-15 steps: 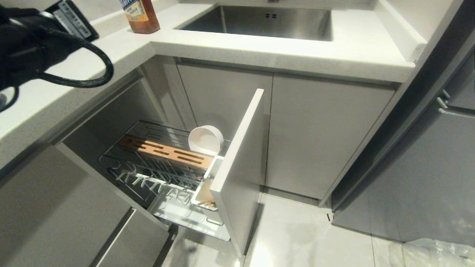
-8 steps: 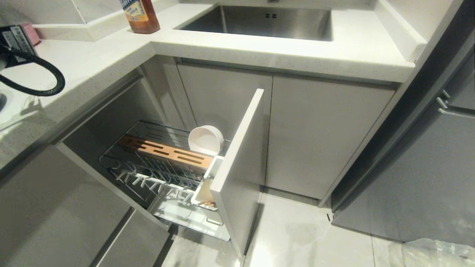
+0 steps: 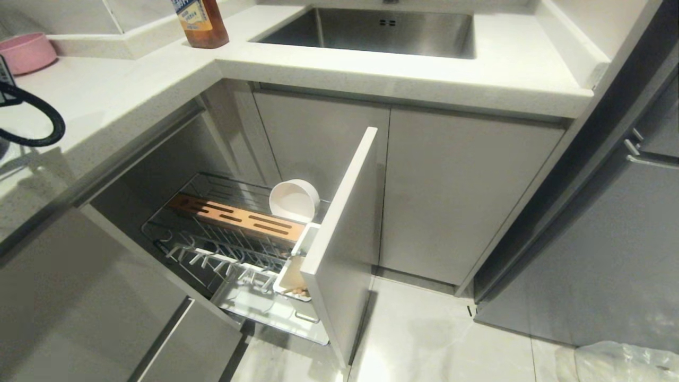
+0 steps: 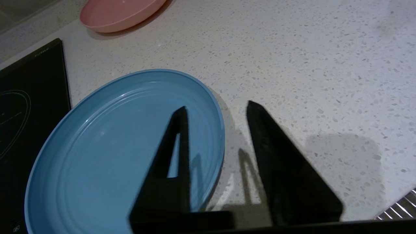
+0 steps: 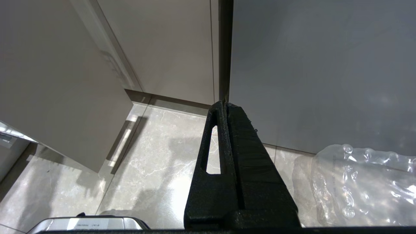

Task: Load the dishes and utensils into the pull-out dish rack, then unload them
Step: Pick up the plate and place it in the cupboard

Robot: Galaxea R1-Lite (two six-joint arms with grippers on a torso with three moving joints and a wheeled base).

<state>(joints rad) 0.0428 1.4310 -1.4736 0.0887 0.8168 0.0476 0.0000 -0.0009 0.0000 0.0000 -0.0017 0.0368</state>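
Your white speckled table (image 3: pixel 132 85) shows more bare top than a second ago: the left arm has slid off the head view's left edge, uncovering a pink bowl (image 3: pixel 26 52). The pull-out dish rack (image 3: pixel 238 249) hasn't shifted. The left gripper (image 4: pixel 216 105) hangs released, straddling the blue plate (image 4: pixel 97 146) rim. The right gripper (image 5: pixel 225 104) is clenched above the floor.

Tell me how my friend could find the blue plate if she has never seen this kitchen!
Start at the white speckled countertop and find the black cooktop set into it. The blue plate lies flat right beside the cooktop, with the left end effector hovering open over its edge. It is big, round and light blue with a raised rim, unlike the smaller pink bowl farther back.
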